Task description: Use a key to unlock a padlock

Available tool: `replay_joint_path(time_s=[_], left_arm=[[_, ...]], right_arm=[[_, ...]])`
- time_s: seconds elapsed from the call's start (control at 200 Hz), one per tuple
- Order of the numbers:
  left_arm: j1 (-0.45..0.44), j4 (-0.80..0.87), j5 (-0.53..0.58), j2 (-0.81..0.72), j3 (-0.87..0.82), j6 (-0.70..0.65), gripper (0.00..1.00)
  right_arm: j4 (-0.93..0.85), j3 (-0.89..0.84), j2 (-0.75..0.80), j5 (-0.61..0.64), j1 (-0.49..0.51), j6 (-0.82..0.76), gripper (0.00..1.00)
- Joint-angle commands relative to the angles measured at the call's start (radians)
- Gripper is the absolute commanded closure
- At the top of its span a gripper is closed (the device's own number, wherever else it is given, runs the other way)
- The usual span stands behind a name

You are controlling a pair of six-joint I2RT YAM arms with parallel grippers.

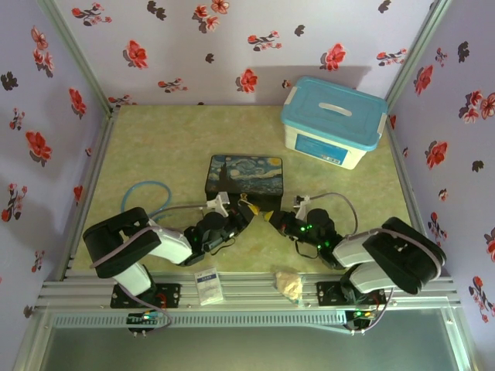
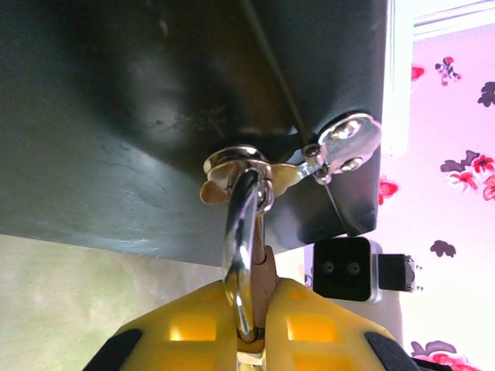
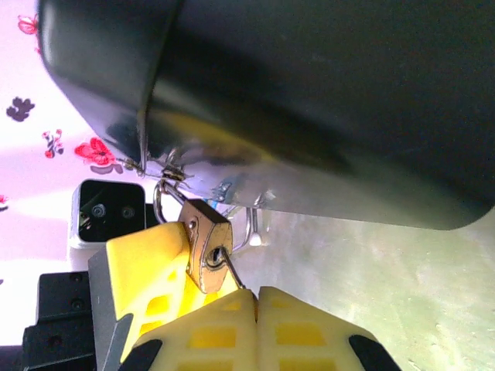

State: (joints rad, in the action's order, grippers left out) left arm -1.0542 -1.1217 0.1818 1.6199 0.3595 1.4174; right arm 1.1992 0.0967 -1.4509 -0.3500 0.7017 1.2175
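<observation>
The right hand (image 3: 255, 297), low in the middle of its wrist view, had its yellow fingers pressed together on the key (image 3: 232, 272). Only a thin dark sliver of the key showed, running up and left from the fingertips to the keyhole in the face of the padlock (image 3: 205, 239). How deep it sat in the lock could not be told.

The left hand (image 2: 259, 292), at the bottom of its own view, was clamped shut on the padlock body, with the silver shackle (image 2: 241, 232) rising out between its fingers to the latch (image 2: 344, 143) of the dark tin (image 2: 155, 116). In the top view both hands met at the near edge of the tin, a little below the centre of the frame.

The main risk seemed to be the turn. So little of the key stood clear of the fingers that a twist off the line of the keyway could have made it slip in the pads, bend, or back out of the hole instead of rotating.

A second risk lay in the left hold. The padlock hung from a loose latch, so if that grip gave way the body would likely roll with the key and the lock would not release.

Any pull by either arm could also have dragged the tin across the table (image 3: 387, 270) and thrown the two hands out of line.
</observation>
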Motion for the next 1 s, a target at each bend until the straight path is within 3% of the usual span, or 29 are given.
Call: replay_joint_path(time_s=[0.0,0.45,0.995], left_arm=[[-0.022,-0.124,-0.089,-0.002,0.010,0.013,1.00],[-0.019,-0.123,-0.083,-0.001,-0.005,0.008,1.00],[-0.009,-0.120,-0.107,0.037,-0.002,0.002,1.00]], right_arm=[[0.170,0.024,-0.031,-0.090,0.000,0.008,1.00],[0.062,0.013,-0.014,-0.101,-0.015,-0.047,1.00],[-0.139,0.028,0.088,-0.228,-0.059,-0.115,1.00]])
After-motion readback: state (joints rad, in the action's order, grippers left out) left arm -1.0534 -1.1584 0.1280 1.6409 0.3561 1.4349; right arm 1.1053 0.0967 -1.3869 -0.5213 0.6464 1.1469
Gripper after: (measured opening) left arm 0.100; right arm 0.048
